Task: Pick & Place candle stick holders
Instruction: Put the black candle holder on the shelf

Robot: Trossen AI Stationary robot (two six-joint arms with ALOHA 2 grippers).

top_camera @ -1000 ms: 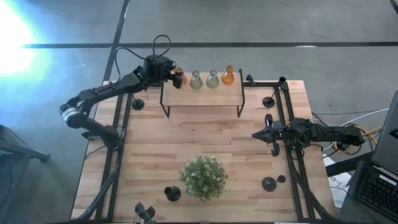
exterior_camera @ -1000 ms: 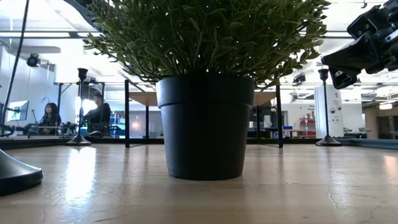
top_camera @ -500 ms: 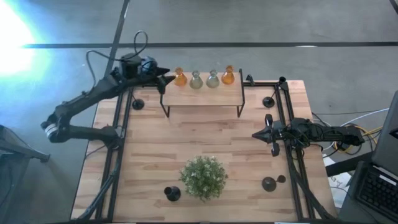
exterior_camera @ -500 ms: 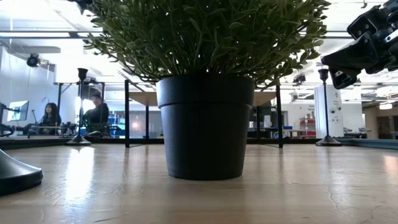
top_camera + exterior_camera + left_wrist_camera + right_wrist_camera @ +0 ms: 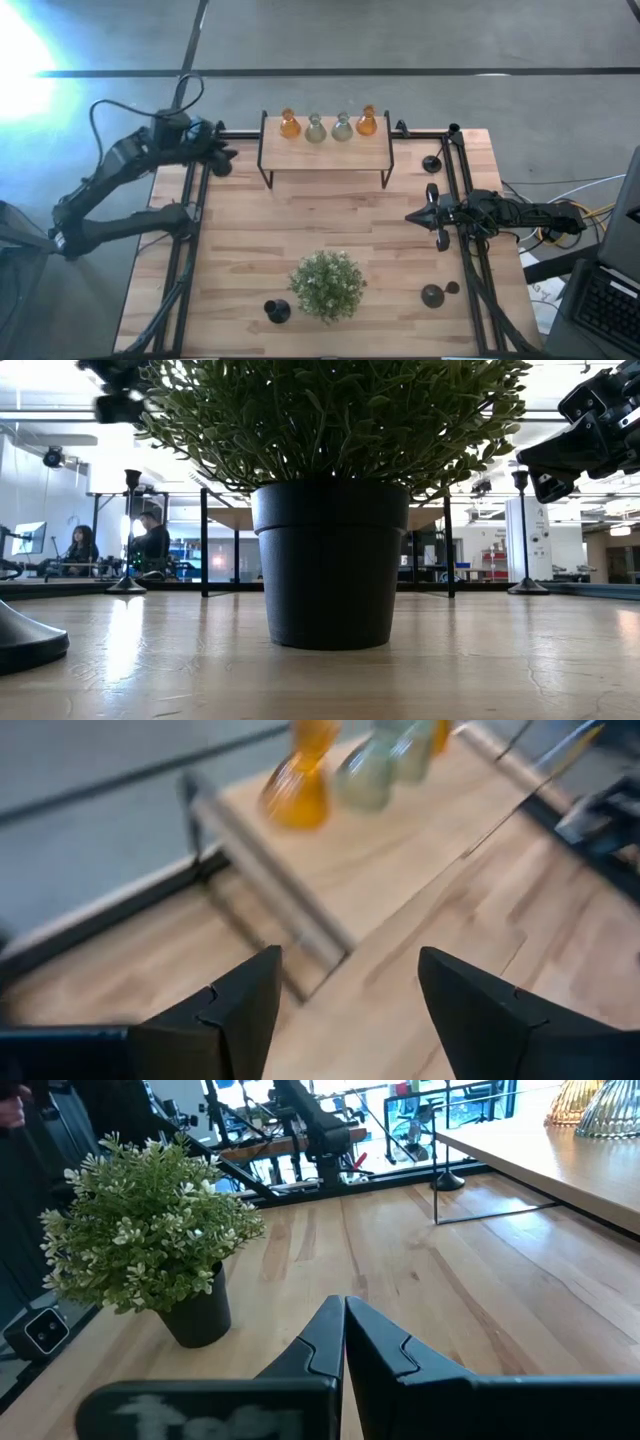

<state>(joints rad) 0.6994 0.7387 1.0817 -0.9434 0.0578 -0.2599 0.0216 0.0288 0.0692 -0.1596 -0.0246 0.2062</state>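
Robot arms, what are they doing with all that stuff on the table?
Nothing is being held right now. The left claw is open, up at the table's far left corner, just above a black holder beside the little shelf. Four small vases stand in a row on that shelf. The right claw is shut and empty, waiting near the right side. Three more holders stand around the table, and a potted plant sits near the front.

Strong glare is seen at the floor (image 5: 20,60) beyond the left gripper (image 5: 345,1010), whose wrist view is motion-blurred, esp. the vases (image 5: 340,770) ahead. The plant (image 5: 330,490) is backlit, w/ bright room lights behind.
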